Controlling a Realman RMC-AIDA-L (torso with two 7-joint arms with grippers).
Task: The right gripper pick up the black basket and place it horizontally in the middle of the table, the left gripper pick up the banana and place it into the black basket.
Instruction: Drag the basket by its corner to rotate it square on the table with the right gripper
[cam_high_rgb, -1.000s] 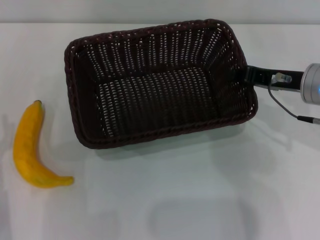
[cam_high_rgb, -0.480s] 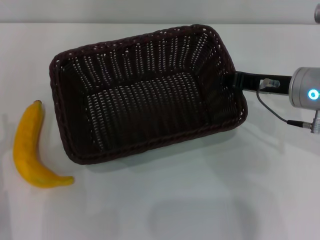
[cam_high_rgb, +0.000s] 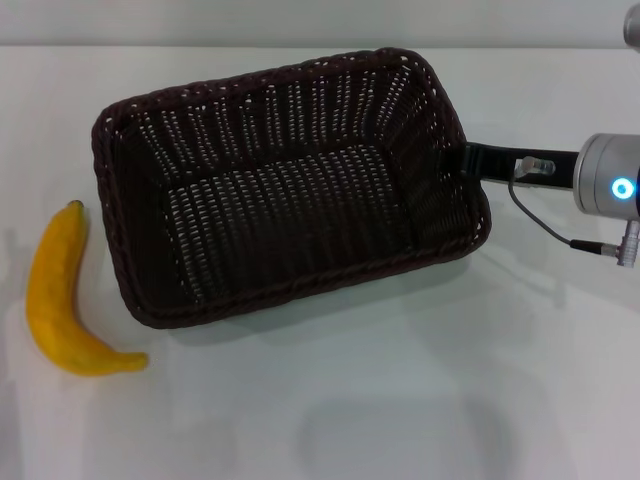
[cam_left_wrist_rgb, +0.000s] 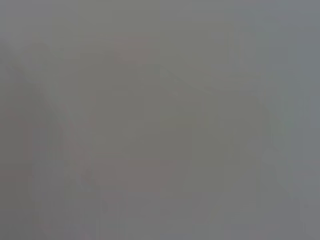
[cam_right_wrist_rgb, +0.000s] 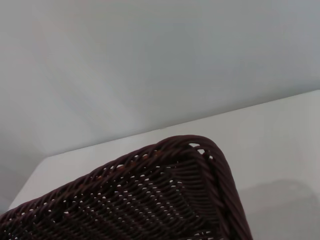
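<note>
My right gripper is at the right short wall of the black basket, pinching its rim; only one black finger shows outside the weave, so how wide the jaws stand I cannot tell exactly. The basket sits tilted, its right end raised toward the far side of the table, and nothing lies inside it. In the right wrist view a rounded basket corner fills the lower part. The banana lies on the table just beside the basket's left end, apart from it. My left gripper is out of sight; its wrist view is uniform grey.
</note>
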